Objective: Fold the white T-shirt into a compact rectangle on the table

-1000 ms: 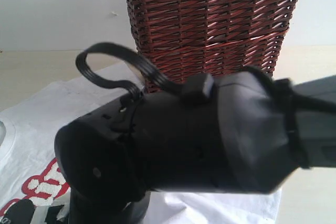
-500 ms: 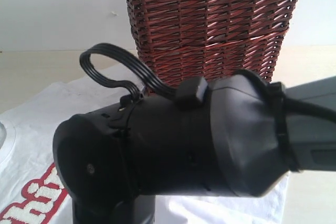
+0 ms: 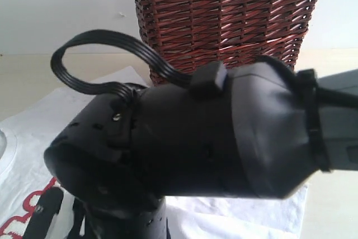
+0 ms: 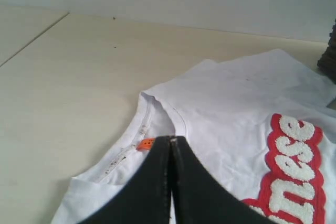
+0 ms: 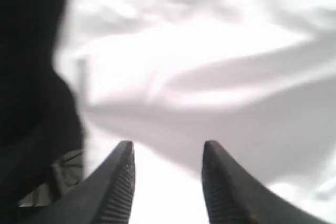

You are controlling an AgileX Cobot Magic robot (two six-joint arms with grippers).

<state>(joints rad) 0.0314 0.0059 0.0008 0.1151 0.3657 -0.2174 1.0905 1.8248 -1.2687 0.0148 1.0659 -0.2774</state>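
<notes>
Right wrist view is giving me a blurred, close look at white cloth. My right gripper is hanging over the white T-shirt with its jaws standing part way apart. I am seeing nothing pinched between them, though the blur is leaving some doubt.

My left gripper is pressing its jaws fully together, and no cloth is showing in them. Its tip is hanging well above the table, with the small orange tag in view beyond it.

The shirt is lying flat on the pale surface, print side up, in front of the dark wicker basket with its lace trim. In the exterior view my right arm is reaching across the middle and hiding most of the cloth. Only the edges are showing to either side of it.

The coming fold is turning on this, as I am judging it. The shirt's long axis is running from the collar in my left wrist view, past the lettering, toward the part under my right gripper. So my left gripper is nearer the collar end, and my right gripper is nearer the body and hem.

The lettering is fuzzy white outlined in red. I am reading only "nese", since the rest is running off the frame. No writing on the tag is large enough to read.
</notes>
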